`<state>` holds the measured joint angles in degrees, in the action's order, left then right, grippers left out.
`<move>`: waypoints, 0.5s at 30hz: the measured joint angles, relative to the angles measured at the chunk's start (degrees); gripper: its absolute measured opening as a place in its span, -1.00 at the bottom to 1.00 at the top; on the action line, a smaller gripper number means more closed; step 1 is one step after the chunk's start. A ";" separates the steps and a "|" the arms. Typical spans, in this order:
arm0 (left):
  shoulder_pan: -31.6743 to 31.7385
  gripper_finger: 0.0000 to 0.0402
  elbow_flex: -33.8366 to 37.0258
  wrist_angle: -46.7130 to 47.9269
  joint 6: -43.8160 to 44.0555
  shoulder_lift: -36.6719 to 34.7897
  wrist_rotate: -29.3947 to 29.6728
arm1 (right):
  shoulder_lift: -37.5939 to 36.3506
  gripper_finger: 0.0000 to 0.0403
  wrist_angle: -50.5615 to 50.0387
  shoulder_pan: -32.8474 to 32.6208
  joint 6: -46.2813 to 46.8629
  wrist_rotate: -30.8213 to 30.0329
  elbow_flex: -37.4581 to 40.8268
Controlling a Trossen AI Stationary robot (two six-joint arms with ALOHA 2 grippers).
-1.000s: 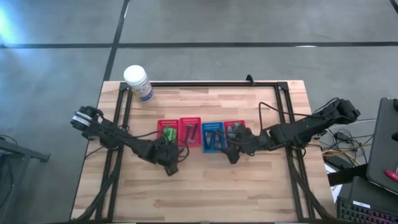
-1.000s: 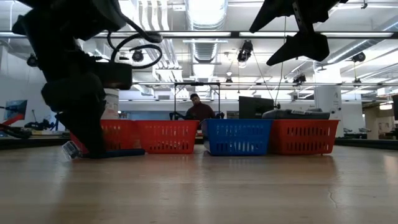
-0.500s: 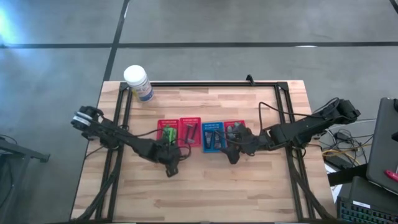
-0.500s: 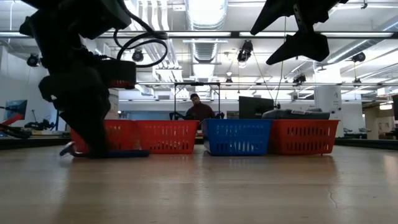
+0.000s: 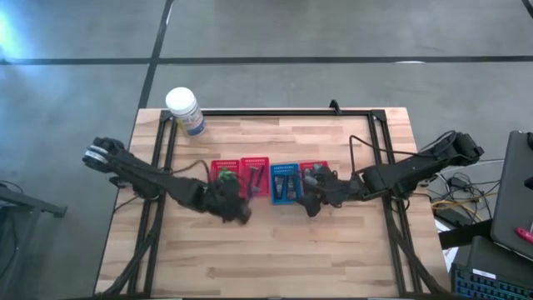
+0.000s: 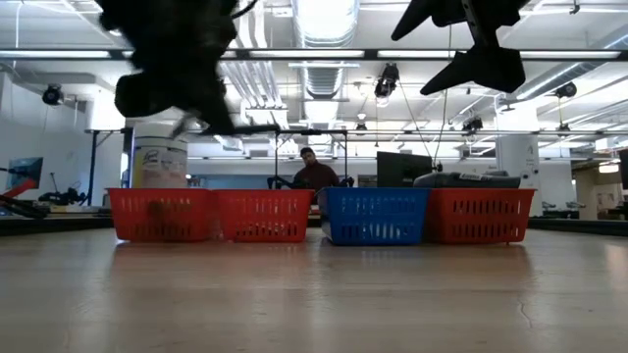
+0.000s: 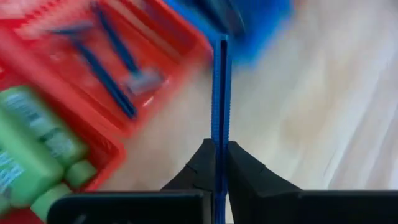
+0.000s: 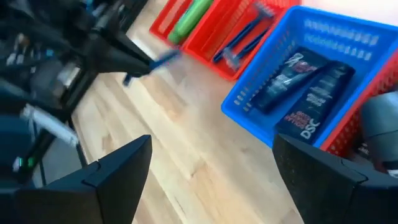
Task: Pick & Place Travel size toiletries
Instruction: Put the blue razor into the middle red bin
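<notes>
Four baskets (image 5: 268, 178) stand in a row mid-table (image 5: 275, 250). The left pincer (image 7: 219, 163) hangs above the table just in front of the two red ones at the left end, clamped on a blue razor (image 7: 219, 112) that sticks straight out past its fingertips. More razors (image 7: 106, 59) lie in the second basket, green bottles (image 7: 31, 149) in the first, dark tubes (image 8: 305, 93) in the blue one. The right pincer (image 8: 211, 174) hovers spread wide in front of the blue basket.
</notes>
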<state>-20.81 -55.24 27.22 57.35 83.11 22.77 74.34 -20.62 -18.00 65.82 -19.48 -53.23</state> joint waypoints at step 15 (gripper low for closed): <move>15.01 -0.91 0.20 -10.82 21.02 3.07 8.53 | -1.33 0.74 -0.14 0.00 3.84 -4.70 -0.02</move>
<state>-5.80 -55.05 16.41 78.37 86.17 31.30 73.01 -20.76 -18.00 69.67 -24.18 -53.25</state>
